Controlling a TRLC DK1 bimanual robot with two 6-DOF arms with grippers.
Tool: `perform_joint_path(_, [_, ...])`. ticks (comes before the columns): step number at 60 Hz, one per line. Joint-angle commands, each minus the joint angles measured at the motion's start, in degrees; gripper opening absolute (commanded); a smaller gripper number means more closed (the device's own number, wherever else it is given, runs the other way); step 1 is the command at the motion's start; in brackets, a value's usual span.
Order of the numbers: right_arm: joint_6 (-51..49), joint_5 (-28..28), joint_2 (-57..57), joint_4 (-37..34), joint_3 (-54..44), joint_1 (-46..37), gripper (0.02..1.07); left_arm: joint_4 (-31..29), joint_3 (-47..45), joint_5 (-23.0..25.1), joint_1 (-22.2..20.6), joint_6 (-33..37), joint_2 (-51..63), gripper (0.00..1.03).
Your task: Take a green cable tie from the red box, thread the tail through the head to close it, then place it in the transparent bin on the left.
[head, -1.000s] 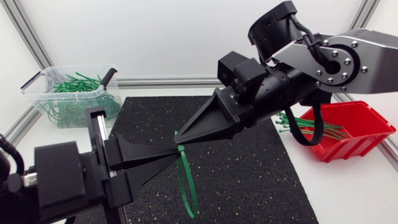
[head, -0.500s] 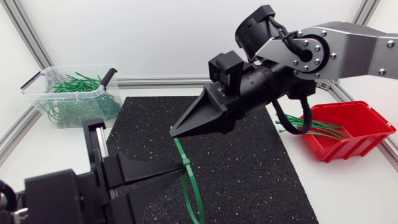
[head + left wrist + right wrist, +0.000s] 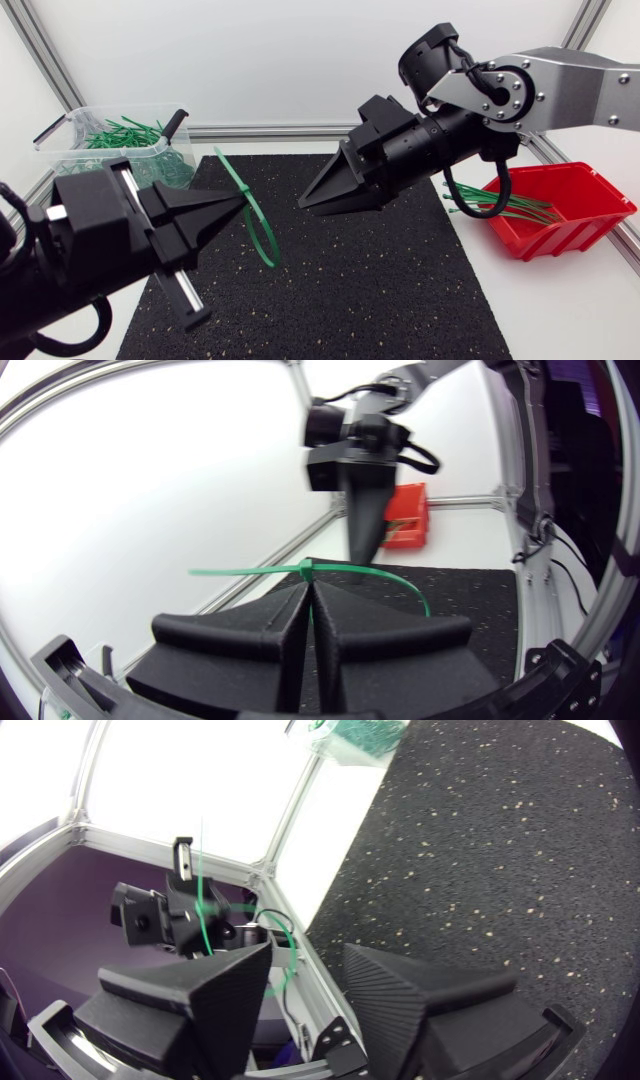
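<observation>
A black mat (image 3: pixel 380 270) covers the white tabletop (image 3: pixel 560 310). Above it the left tool (image 3: pixel 243 199) is pinched tight on 1 looped green cable tie (image 3: pixel 262 232), near the clear bin (image 3: pixel 70 150). The right tool (image 3: pixel 303 203) stands open and empty, near the tie without touching it.

Two pincers (image 3: pixel 238 203) (image 3: pixel 304 204), two bins (image 3: pixel 58 137) (image 3: pixel 592 216), one mat (image 3: pixel 400 280)

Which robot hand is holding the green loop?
The left hand, the one in front of the clear bin. It pinches the looped green tie. The right hand, nearer the red box, is open and holds nothing.
</observation>
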Motion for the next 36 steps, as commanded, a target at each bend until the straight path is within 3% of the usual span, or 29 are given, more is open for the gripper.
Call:
perform_joint_path(1, [-4.46, 4.06, 0.38, 0.58, -2.29, -1.31, 1.04, 2.56, -0.38, 2.68, 9.31, -3.60, 2.65, 0.04])
perform_joint_path(10, [-7.45, 14.35, 0.20, 4.62, -4.31, -2.11, 1.04, 8.19, 1.99, 5.49, 26.01, -5.97, 10.21, 0.04])
perform_joint_path(17, [-8.94, 19.36, -1.03, 5.41, -5.01, -2.81, 1.04, 10.82, 7.35, 5.49, 35.33, -8.87, 17.24, 0.04])
perform_joint_path(26, [-10.08, 22.78, -4.45, 6.99, -6.77, -4.13, 1.04, 11.79, 16.93, 5.49, 44.73, -13.01, 25.86, 0.04])
perform_joint_path(36, [-12.28, 26.83, -9.38, 12.27, -10.99, -4.92, 1.04, 13.99, 27.48, 2.59, 51.67, -17.05, 36.23, 0.04])
